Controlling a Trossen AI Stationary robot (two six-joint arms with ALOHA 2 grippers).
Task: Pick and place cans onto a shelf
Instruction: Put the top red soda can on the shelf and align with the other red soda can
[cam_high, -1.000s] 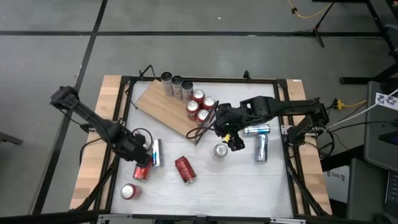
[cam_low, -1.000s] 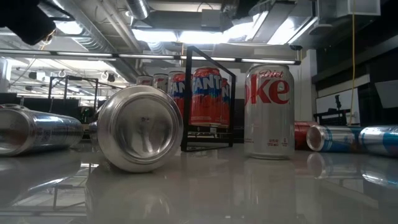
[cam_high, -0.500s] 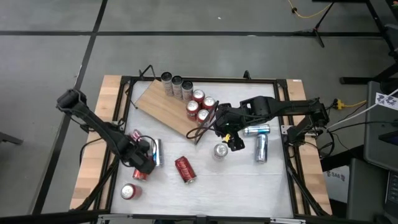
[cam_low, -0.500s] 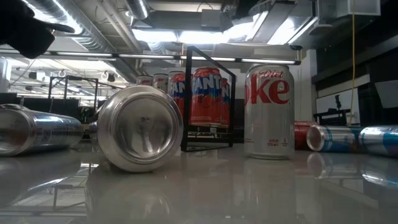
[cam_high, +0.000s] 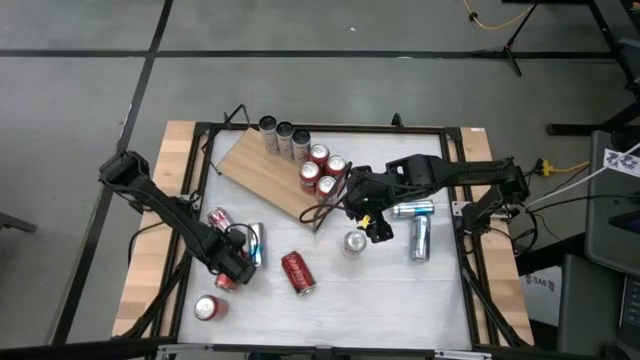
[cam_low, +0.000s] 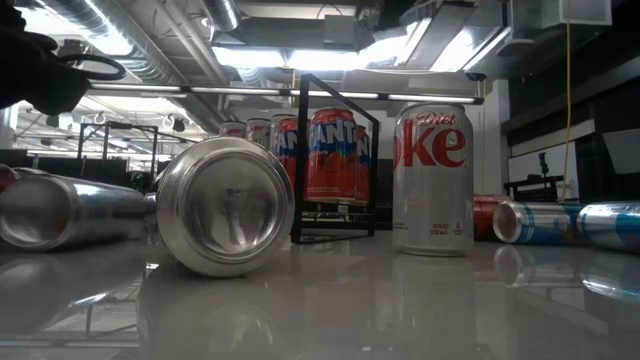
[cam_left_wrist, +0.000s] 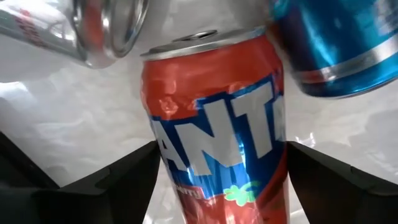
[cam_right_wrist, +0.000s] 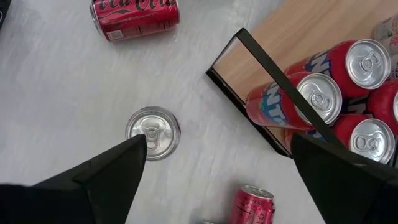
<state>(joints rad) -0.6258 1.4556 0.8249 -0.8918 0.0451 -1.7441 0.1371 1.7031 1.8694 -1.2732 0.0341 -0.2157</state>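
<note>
From above, the shelf (cam_high: 268, 176) lies slanted on the table (cam_high: 390, 300), a pale wooden board with a thin black frame (cam_high: 325, 212) at its near end. Three silver-topped cans (cam_high: 284, 137) stand in a row at its far edge, and four red cans (cam_high: 322, 172) cluster by the frame. The left gripper (cam_high: 232, 268) sits low over a lying Fanta can (cam_high: 224, 281), with a blue-and-silver can (cam_high: 256, 243) and a red can (cam_high: 217, 219) just beside its fingers. A second ago this gripper was higher and turned a little differently; the red can by it has shown itself since. The right gripper (cam_high: 374, 226) hangs just beyond the frame, open and holding nothing, above an upright silver can (cam_high: 353, 242); it has not moved.

At table height, a lying can's bottom (cam_low: 224, 206) fills the foreground, a Diet Coke can (cam_low: 432, 178) stands upright, and Fanta cans (cam_low: 331, 155) stand behind the frame. The lying silver can (cam_low: 70, 210) at the side has slid inward since before.

Through the left wrist, the Fanta can (cam_left_wrist: 214, 124) lies between the spread fingers (cam_left_wrist: 124, 180), which flank it; I cannot tell whether they touch.

Through the right wrist, the silver can's top (cam_right_wrist: 152, 133) sits between the wide-open fingers (cam_right_wrist: 106, 177), far below them.
</note>
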